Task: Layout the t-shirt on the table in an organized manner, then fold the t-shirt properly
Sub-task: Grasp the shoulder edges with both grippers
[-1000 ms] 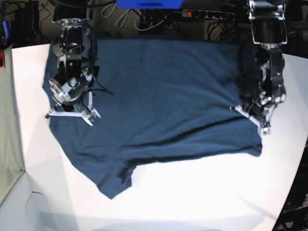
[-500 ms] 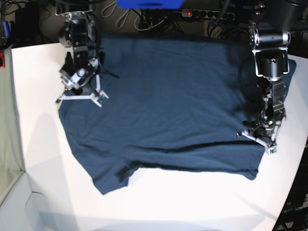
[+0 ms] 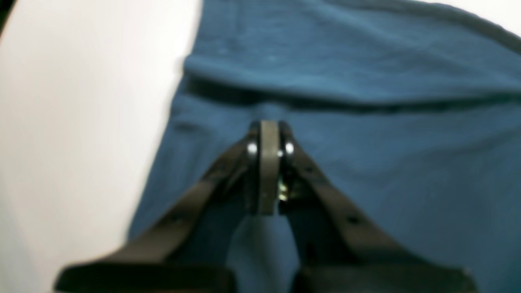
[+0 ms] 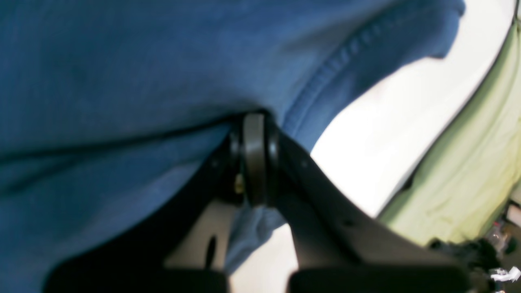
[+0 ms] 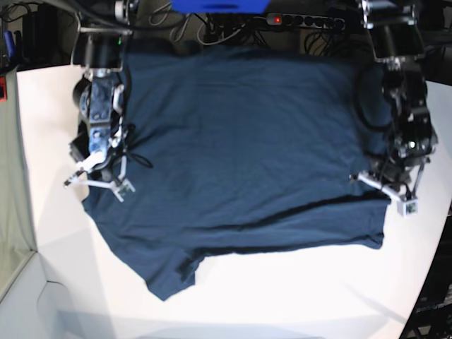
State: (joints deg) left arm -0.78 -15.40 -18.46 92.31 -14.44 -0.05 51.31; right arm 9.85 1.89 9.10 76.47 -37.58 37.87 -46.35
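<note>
On table (image 5: 282,296): t-shirt (image 5: 240,141) spread; both jaws clamping edges

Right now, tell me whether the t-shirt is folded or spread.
Mostly spread: the t-shirt covers the table broadly, with one long crease near its front edge.

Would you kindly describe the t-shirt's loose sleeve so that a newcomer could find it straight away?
Start from the white table and the dark navy t-shirt spread across it. Follow the shirt's near edge toward the right gripper; the sleeve juts out there as a pointed flap, the only part poking past the straight hem.
</note>
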